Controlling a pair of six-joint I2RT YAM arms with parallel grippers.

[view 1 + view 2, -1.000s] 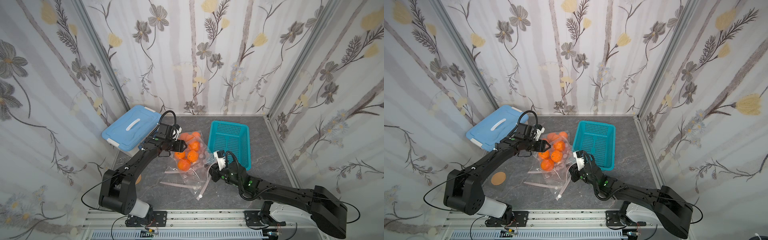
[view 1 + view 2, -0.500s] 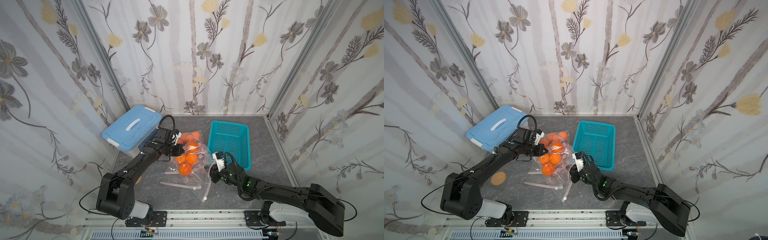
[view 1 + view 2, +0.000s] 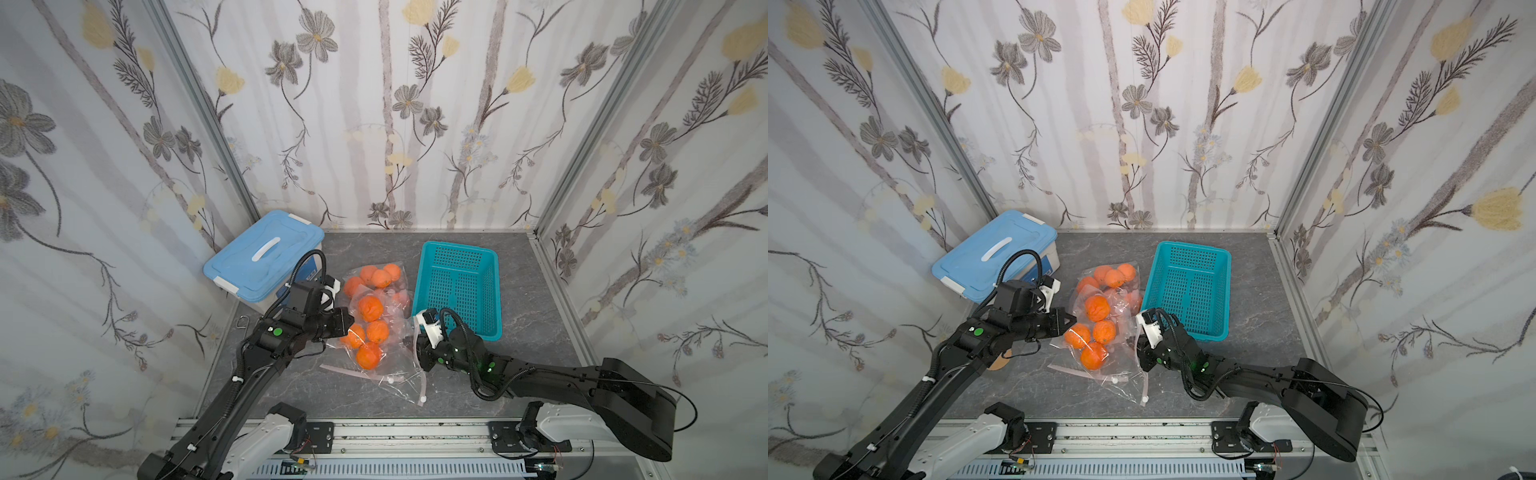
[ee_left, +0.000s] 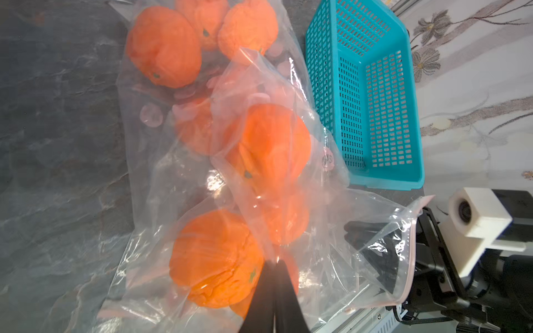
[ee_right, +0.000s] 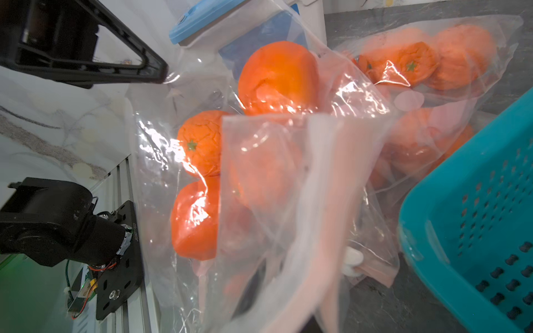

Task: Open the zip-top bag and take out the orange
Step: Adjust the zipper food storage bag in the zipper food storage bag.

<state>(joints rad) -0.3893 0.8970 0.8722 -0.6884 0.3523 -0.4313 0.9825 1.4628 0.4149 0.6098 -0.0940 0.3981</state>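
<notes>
Both tools grip the zip-top bag (image 3: 397,332): my left tool (image 3: 350,323) pinches its film, my right tool (image 3: 417,351) clamps the pink zip rim (image 4: 411,245), and the nearest orange (image 3: 353,336) lies inside, just beside the left tool.

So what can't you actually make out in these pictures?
Right tool: tips veiled by film of the zip-top bag in both wrist views, covered by its wrist camera in both top views; grip unclear.
Oranges: exact count; they overlap behind crumpled, glaring film in every view.
Left tool: shut, but glare in the left wrist view hides whether film is pinched.
Tan disc: mostly under the left arm in a top view.
</notes>
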